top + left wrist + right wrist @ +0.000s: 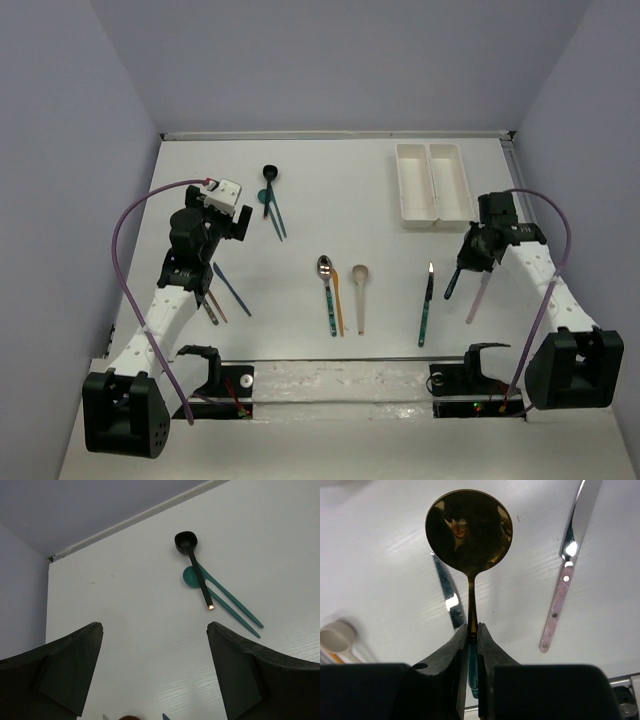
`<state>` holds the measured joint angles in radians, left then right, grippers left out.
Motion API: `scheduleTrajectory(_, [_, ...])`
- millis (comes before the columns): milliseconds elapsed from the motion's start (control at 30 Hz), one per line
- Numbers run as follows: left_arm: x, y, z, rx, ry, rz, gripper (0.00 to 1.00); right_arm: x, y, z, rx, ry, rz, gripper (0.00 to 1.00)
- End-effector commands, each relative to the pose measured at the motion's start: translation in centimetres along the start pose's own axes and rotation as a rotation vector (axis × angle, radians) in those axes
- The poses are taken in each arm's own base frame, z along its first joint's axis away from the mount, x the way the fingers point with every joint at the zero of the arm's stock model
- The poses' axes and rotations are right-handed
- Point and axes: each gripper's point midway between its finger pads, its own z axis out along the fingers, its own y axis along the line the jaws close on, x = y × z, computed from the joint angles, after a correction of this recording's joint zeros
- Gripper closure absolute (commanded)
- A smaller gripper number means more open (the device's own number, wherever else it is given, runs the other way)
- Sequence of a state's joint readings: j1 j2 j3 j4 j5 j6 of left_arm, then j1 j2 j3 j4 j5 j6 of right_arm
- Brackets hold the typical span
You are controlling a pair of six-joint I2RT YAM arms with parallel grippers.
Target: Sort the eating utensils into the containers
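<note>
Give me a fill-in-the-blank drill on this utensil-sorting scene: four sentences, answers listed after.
1. The utensil pinched in the right gripper is a ____.
2. The left gripper holds nothing and is ____.
3. The spoon lying across the teal spoon is ____ in colour.
4. Both white trays are ____.
Missing words: spoon; open; black; empty.
</note>
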<state>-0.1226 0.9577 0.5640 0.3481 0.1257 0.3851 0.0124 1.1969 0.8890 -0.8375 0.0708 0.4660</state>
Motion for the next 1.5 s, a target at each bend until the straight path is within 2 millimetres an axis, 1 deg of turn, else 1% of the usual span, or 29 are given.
scheduleTrajectory(0, [-0.9,0.6,0.0,-0.02,-0.036,0.015,0.01,-8.6,3.2,-6.7,-0.139,-0.333,-0.087,1.0])
scheduleTrajectory(33, [-0.9,0.6,0.0,-0.019,-0.037,0.015,0.01,-10.2,3.7,-7.5,-0.153,-0.386,-0.112,1.0])
scheduleTrajectory(67, [-0.8,0.5,0.1,-0.018,-0.034,0.014,0.01,-12.5,4.5,-9.0,-0.164,-0.46,-0.166,1.0])
scheduleTrajectory(100, [-0.8,0.5,0.0,-0.018,-0.034,0.014,0.01,-14.4,5.1,-9.7,-0.171,-0.52,-0.185,1.0])
scheduleTrajectory(133, [-0.6,0.5,0.1,-0.018,-0.029,0.014,0.01,-15.7,5.5,-9.9,-0.162,-0.545,-0.202,1.0])
scheduleTrajectory(167, [-0.6,0.5,0.1,-0.019,-0.029,0.014,0.01,-18.1,6.2,-10.0,-0.139,-0.575,-0.225,1.0])
scheduleTrajectory(267, [-0.3,0.5,0.1,-0.02,-0.02,0.013,0.01,-21.4,7.7,-9.2,-0.123,-0.588,-0.296,1.0])
scheduleTrajectory(300, [-0.3,0.5,0.2,-0.018,-0.02,0.013,0.01,-22.3,8.2,-6.5,-0.102,-0.539,-0.317,1.0])
scheduleTrajectory(333, [-0.1,0.4,0.2,-0.016,-0.015,0.013,0.01,-24.2,9.1,-7.2,-0.104,-0.573,-0.34,1.0])
scheduleTrajectory(367, [-0.1,0.4,0.2,-0.016,-0.014,0.012,0.01,-25.1,9.5,-6.5,-0.098,-0.57,-0.34,1.0])
scheduleTrajectory(400, [0.1,0.4,0.3,-0.014,-0.009,0.012,0.01,-25.8,9.4,-3.7,-0.049,-0.53,-0.366,1.0])
scheduleTrajectory(433, [0.2,0.4,0.3,-0.015,-0.006,0.012,0.01,-27.4,9.8,-4.1,-0.033,-0.561,-0.366,1.0])
scheduleTrajectory(500, [0.6,0.3,0.5,-0.012,0.006,0.011,0.01,-28.6,9.7,-2.5,0.013,-0.553,-0.402,1.0])
scheduleTrajectory(533, [0.7,0.3,0.5,-0.011,0.009,0.014,0.01,-28.6,9.8,-0.1,0.029,-0.514,-0.418,1.0])
scheduleTrajectory(567, [0.9,0.2,0.7,-0.009,0.016,0.012,0.01,-29.3,10.0,0.2,0.037,-0.52,-0.44,1.0])
scheduleTrajectory(633, [1.2,0.2,0.8,-0.009,0.026,0.014,0.01,-29.5,9.9,2.1,0.062,-0.494,-0.467,1.0])
scheduleTrajectory(667, [1.3,0.2,0.9,-0.008,0.029,0.013,0.01,-29.4,9.8,3.9,0.078,-0.465,-0.493,1.0])
scheduleTrajectory(733, [1.5,0.1,1.0,-0.004,0.034,0.011,0.01,-29.0,9.6,5.7,0.092,-0.431,-0.509,1.0])
scheduleTrajectory(767, [1.6,-0.1,1.2,0.003,0.036,0.009,0.01,-28.6,9.6,7.2,0.092,-0.403,-0.513,1.0])
scheduleTrajectory(833, [1.7,-0.2,1.3,0.01,0.039,0.007,0.01,-27.3,10.2,8.9,0.047,-0.357,-0.514,1.0])
scheduleTrajectory(867, [1.8,-0.2,1.4,0.011,0.042,0.007,0.01,-26.5,10.3,10.2,0.029,-0.324,-0.519,1.0])
scheduleTrajectory(1000, [1.9,-0.2,1.4,0.009,0.046,0.01,0.01,-24.6,9.8,12.5,0.028,-0.254,-0.511,1.0])
scheduleTrajectory(1033, [2.0,-0.2,1.5,0.009,0.046,0.008,0.01,-23.9,9.6,13.1,0.028,-0.233,-0.513,0.97])
scheduleTrajectory(1100, [2.0,-0.2,1.5,0.011,0.045,0.01,0.01,-23.2,9.2,13.8,0.038,-0.21,-0.514,0.96])
scheduleTrajectory(1233, [1.9,-0.1,1.5,0.005,0.042,0.012,0.01,-22.9,8.5,14.6,0.072,-0.197,-0.507,0.95])
scheduleTrajectory(1333, [1.8,-0.1,1.4,0.005,0.041,0.015,0.01,-23.3,8.5,14.5,0.082,-0.204,-0.499,0.77])
scheduleTrajectory(1367, [1.8,0.0,1.4,0.002,0.042,0.014,0.01,-23.4,8.7,14.3,0.072,-0.208,-0.499,0.64])
scheduleTrajectory(1433, [1.8,0.0,1.4,0.001,0.04,0.014,0.01,-23.6,8.9,13.9,0.067,-0.21,-0.498,0.58])
scheduleTrajectory(1467, [1.9,0.0,1.4,0.0,0.042,0.014,0.01,-24.0,8.9,13.1,0.071,-0.224,-0.492,0.53])
